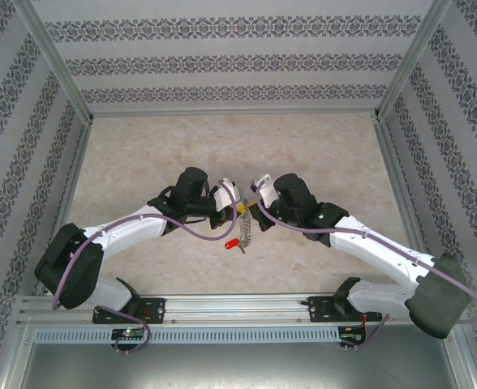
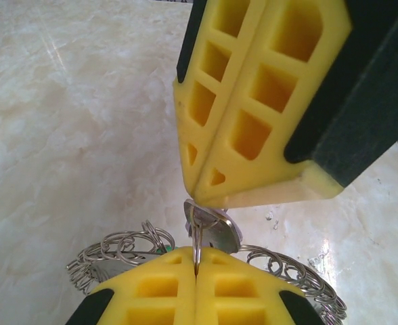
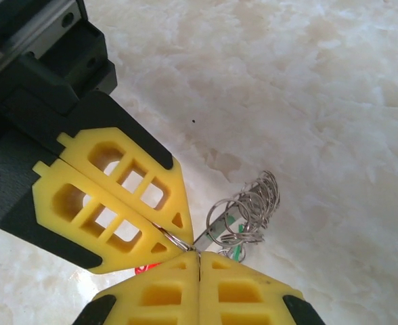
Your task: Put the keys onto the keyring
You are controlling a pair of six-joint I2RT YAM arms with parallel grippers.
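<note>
**Two grippers pinched tip to tip: threading step in hand**

Both arms meet over the middle of the table.

- Left gripper: jaws pressed together on a thin wire loop that stands up between its fingertips.
- Right gripper: jaws closed too, nipping a small flat metal piece with a hole. Probably the head of a key, not certain.
- Keyring: edge-on between the two grippers in the top view, apparently lifted off the table. Its fringe of loops spreads left and right just behind the left fingertips.
- Red tag: just near and left of the ring. Cannot tell whether it hangs or lies on the table.
- Green tag: a sliver shows against the ring.

Judgement: the step is working the key's hole along the loop. Cannot tell whether the wire is fully through.

The next move calls for one side held steady while the other makes a small turn, feeding the wire round. The right pinch must stay firm, because the metal is thin and slippery.
</note>
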